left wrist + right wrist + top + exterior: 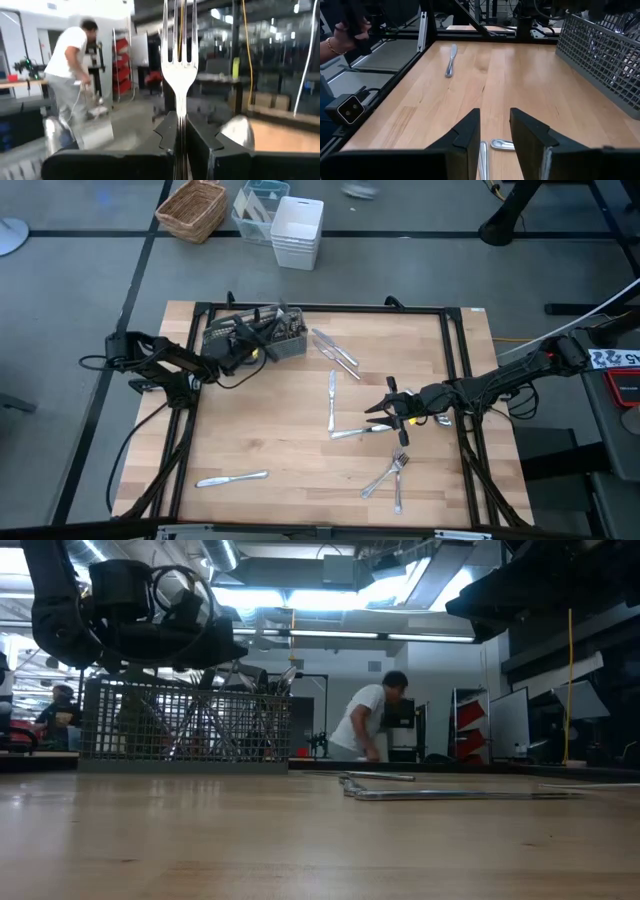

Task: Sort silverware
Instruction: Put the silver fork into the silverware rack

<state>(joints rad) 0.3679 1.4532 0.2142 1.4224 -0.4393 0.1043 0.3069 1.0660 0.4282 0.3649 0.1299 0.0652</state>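
My left gripper (pixel 248 348) is over the grey wire-mesh caddy (pixel 255 335), at the table's far left, shut on a silver fork (pixel 180 65). In the low view it hangs above the caddy (pixel 185 725). My right gripper (pixel 380 415) is open near the table's right side, well above two pieces of silverware (pixel 360 430). In its wrist view a slim handle (pixel 483 155) lies between the fingers (pixel 465 135). Loose silverware lies flat on the wood: knives (pixel 335 350) by the caddy, one (pixel 332 395) mid-table, forks (pixel 390 475), and a knife (pixel 232 478) near the front. My left gripper pinches the fork between its two fingers (pixel 200 140) on the handle just behind the neck (pixel 180 117). The fork lies along the fingers and sticks out past their tips, tines foremost. It is lifted clear of the table.
The caddy (pixel 600 55) holds several pieces. A black frame (pixel 455 380) runs round the tabletop. A wicker basket (pixel 192 208) and white bins (pixel 298 230) stand on the floor beyond the far edge. A person (pixel 365 725) moves in the room behind. Bare wood lies at mid-left (pixel 260 420).
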